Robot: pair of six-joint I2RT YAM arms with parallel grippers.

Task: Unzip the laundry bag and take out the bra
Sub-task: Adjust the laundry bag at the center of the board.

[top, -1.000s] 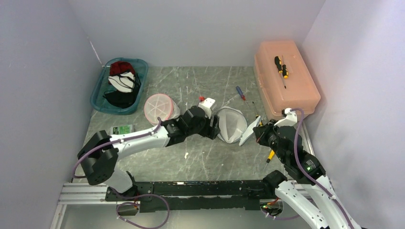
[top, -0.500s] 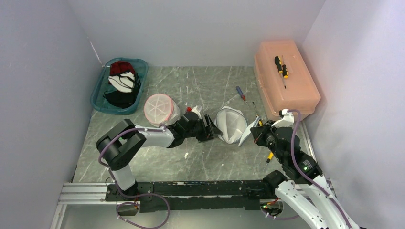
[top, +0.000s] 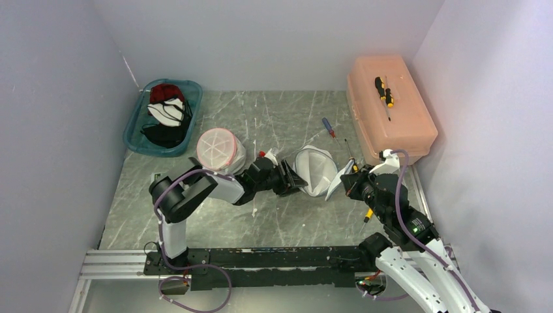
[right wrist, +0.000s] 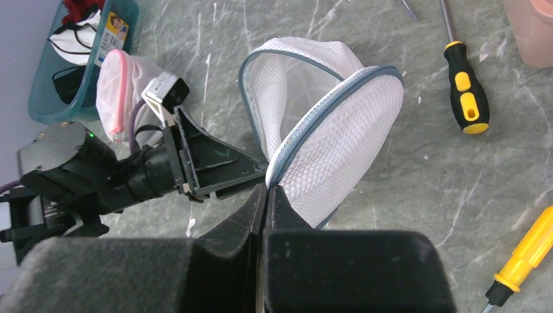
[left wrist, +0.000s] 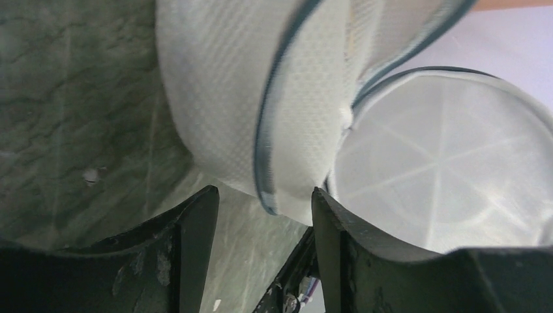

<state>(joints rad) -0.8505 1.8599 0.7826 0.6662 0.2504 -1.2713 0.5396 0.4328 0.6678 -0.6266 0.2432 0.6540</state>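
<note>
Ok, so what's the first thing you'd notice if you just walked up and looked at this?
The white mesh laundry bag in the middle of the table, gaping open with a robot gripper on each side: the right gripper is pinched shut on its grey-trimmed edge, and the left gripper is open around its rim. Next, the big peach toolbox at the far right and the teal bin of clothes at the far left.
</note>
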